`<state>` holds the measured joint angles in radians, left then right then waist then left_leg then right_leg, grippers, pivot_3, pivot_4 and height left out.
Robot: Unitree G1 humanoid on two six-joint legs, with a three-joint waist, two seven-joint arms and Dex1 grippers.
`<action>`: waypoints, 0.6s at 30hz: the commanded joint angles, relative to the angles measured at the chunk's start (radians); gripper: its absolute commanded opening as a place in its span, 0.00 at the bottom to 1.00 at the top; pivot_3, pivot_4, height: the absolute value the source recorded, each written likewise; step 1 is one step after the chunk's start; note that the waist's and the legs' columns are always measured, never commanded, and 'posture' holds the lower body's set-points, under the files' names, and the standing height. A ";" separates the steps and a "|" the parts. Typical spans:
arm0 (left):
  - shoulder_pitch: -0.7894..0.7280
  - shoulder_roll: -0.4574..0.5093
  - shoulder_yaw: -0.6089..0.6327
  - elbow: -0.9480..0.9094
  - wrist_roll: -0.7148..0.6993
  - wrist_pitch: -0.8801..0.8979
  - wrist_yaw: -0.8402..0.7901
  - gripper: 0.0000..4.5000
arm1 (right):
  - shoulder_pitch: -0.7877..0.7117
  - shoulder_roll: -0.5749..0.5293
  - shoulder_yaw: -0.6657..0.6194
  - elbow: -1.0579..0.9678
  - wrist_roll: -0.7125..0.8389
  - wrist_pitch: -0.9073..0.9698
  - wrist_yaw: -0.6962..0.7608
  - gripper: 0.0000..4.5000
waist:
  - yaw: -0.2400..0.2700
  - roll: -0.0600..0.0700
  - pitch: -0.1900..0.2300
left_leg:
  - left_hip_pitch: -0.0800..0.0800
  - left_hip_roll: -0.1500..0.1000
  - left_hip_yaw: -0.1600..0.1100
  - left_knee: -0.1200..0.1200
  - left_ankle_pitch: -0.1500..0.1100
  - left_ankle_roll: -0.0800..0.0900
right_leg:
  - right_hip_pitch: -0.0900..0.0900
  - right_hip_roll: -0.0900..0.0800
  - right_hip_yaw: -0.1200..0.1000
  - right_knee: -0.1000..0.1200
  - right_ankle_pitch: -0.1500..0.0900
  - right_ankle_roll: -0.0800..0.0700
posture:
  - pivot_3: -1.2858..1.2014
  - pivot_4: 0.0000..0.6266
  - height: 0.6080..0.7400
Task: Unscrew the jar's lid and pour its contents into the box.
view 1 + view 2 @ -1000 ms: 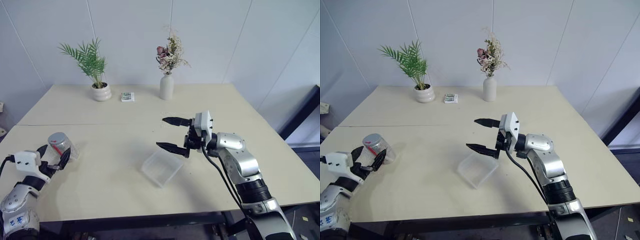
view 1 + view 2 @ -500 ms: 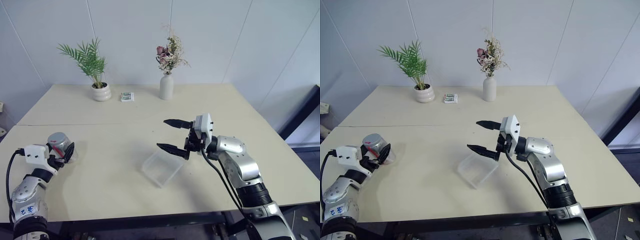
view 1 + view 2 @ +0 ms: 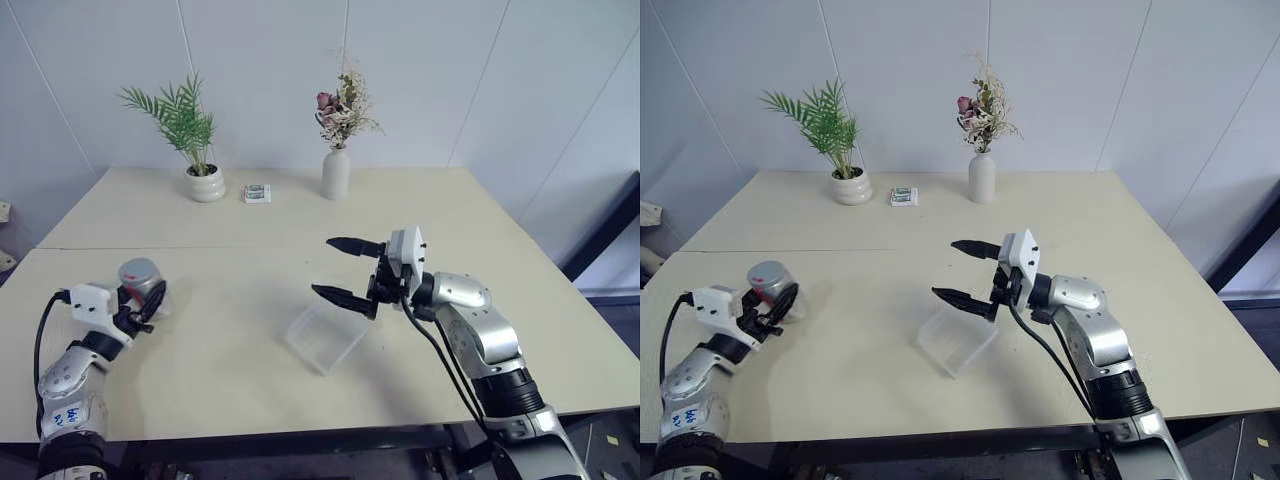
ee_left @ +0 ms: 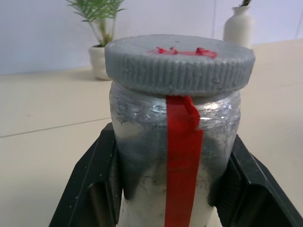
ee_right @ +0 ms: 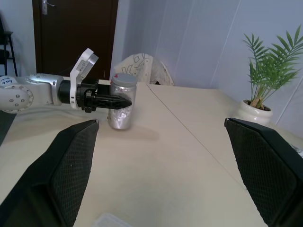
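Observation:
The jar point(image 3: 141, 281) is a small silvery cylinder with a strip of red tape down its side. It stands upright at the table's front left with the grey lid point(image 4: 179, 62) screwed on. My left gripper point(image 3: 146, 301) is shut on the jar's body, one black finger point(image 4: 96, 188) on each side. The contents are hidden inside the jar. The box point(image 3: 325, 339), a shallow clear tray, lies near the table's middle front. Above the box's far edge my right gripper point(image 3: 329, 268) hovers open and empty, pointing left toward the jar point(image 5: 121, 101).
At the back of the table stand a potted palm point(image 3: 203, 182), a small green-and-white packet point(image 3: 257, 193) and a white vase of dried flowers point(image 3: 335, 173). Bare tabletop lies between the jar and the box.
My left gripper has shut on the jar and carried it a little to the right, toward the box. The right gripper has stayed where it was, still open.

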<state>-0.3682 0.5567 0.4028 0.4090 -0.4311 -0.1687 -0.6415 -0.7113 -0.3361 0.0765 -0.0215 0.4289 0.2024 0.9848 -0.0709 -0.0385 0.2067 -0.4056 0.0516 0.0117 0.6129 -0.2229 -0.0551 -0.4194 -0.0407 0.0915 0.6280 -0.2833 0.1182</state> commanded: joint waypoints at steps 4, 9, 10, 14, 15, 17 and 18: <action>0.036 0.048 -0.180 -0.451 -0.147 0.297 -0.189 0.45 | 0.003 0.027 0.037 -0.249 0.082 0.237 -0.137 1.00 | 0.005 0.000 0.000 | 0.000 0.000 0.000 0.000 0.000 0.000 | 0.000 0.000 0.000 0.000 0.000 -0.001 | 0.52 0.24 1.00; -0.021 0.040 -0.274 -0.525 -0.151 0.395 -0.246 0.45 | -0.017 0.083 0.118 -0.317 0.053 0.373 -0.269 1.00 | -0.008 0.000 0.000 | 0.001 0.000 0.000 0.000 0.000 0.000 | 0.000 0.001 0.001 0.001 -0.001 -0.002 | 0.52 0.24 1.00; -0.029 0.040 -0.285 -0.527 -0.151 0.406 -0.262 0.45 | -0.018 0.091 0.123 -0.315 0.043 0.382 -0.289 1.00 | -0.009 0.000 0.000 | 0.001 0.000 0.000 0.000 0.000 0.000 | 0.000 0.001 0.001 0.000 -0.001 -0.002 | 0.52 0.24 1.00; -0.059 0.040 -0.311 -0.516 -0.139 0.421 -0.310 0.45 | -0.027 0.109 0.136 -0.293 0.008 0.399 -0.338 1.00 | -0.009 0.000 0.000 | 0.000 0.000 0.000 0.000 0.000 0.001 | 0.000 0.000 0.001 -0.001 -0.001 -0.002 | 0.52 0.24 1.00; -0.063 0.039 -0.313 -0.513 -0.136 0.421 -0.318 0.45 | -0.029 0.110 0.138 -0.290 0.004 0.401 -0.344 1.00 | -0.009 0.000 0.000 | 0.000 0.000 0.000 0.000 0.000 0.001 | 0.000 0.000 0.001 -0.001 -0.001 -0.001 | 0.52 0.24 1.00; -0.072 0.037 -0.315 -0.505 -0.134 0.427 -0.330 0.45 | -0.033 0.113 0.139 -0.287 -0.003 0.411 -0.356 1.00 | -0.009 0.000 0.000 | -0.001 0.000 0.000 0.000 0.000 0.001 | -0.001 0.001 0.001 -0.001 -0.001 -0.001 | 0.52 0.24 1.00; -0.076 0.035 -0.317 -0.501 -0.131 0.427 -0.334 0.45 | -0.034 0.115 0.138 -0.286 -0.005 0.416 -0.362 1.00 | -0.009 0.000 0.000 | -0.001 0.000 0.000 0.000 0.000 0.001 | -0.001 0.001 0.001 -0.001 -0.001 -0.001 | 0.52 0.24 1.00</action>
<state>-0.4276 0.5909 0.0815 -0.0719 -0.5555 0.2616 -0.9606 -0.7280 -0.2301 0.2259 -0.2858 0.4242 0.6166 0.6387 -0.0797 -0.0384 0.2066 -0.4065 0.0512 0.0115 0.6124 -0.2230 -0.0544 -0.4210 -0.0401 0.0923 0.6267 -0.2844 0.1168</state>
